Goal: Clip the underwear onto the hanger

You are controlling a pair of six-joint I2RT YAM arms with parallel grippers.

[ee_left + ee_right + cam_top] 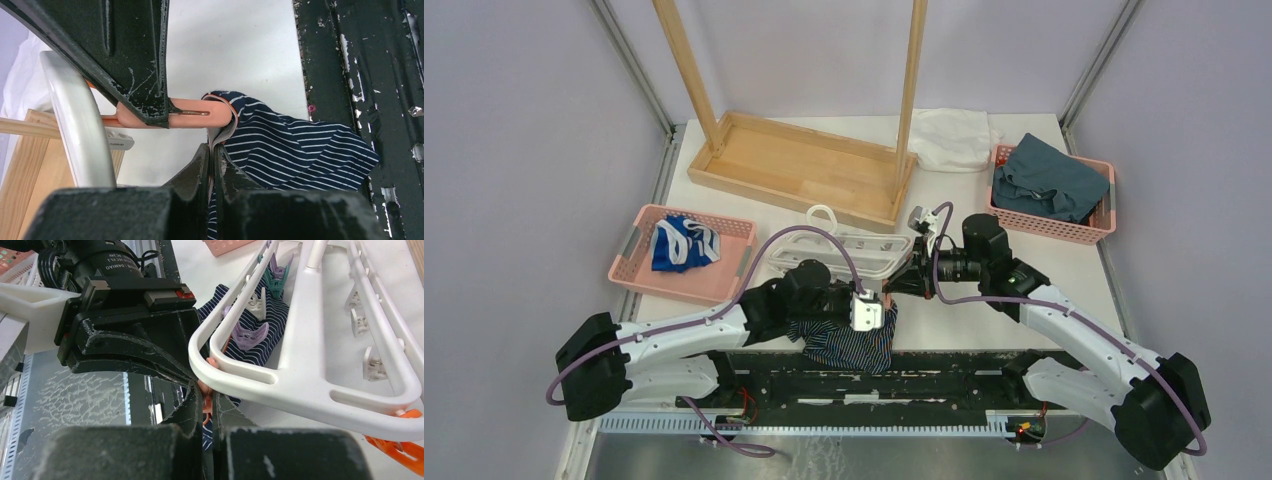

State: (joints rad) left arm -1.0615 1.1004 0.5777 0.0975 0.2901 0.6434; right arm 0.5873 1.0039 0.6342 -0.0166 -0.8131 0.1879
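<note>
The underwear [849, 345], navy with thin light stripes, hangs over the table's front edge and shows in the left wrist view [300, 145]. My left gripper [879, 303] is shut on its grey waistband edge [214, 150]. The white hanger [839, 250] is held up off the table just behind it. My right gripper [894, 287] is shut on the orange clip [200, 112] at the frame's near corner [206, 400]. The clip's tip touches the waistband; I cannot tell whether it grips the cloth. The hanger frame [300, 385] crosses above my right fingers, with the underwear [270, 325] beneath it.
The tall wooden rack's tray base [799, 165] stands behind the hanger. A pink basket [639, 265] with a blue-and-white garment is at the left, and a pink basket [1099, 225] with teal cloth at the right. A white cloth [949, 135] lies at the back. A black rail [944, 375] runs along the front.
</note>
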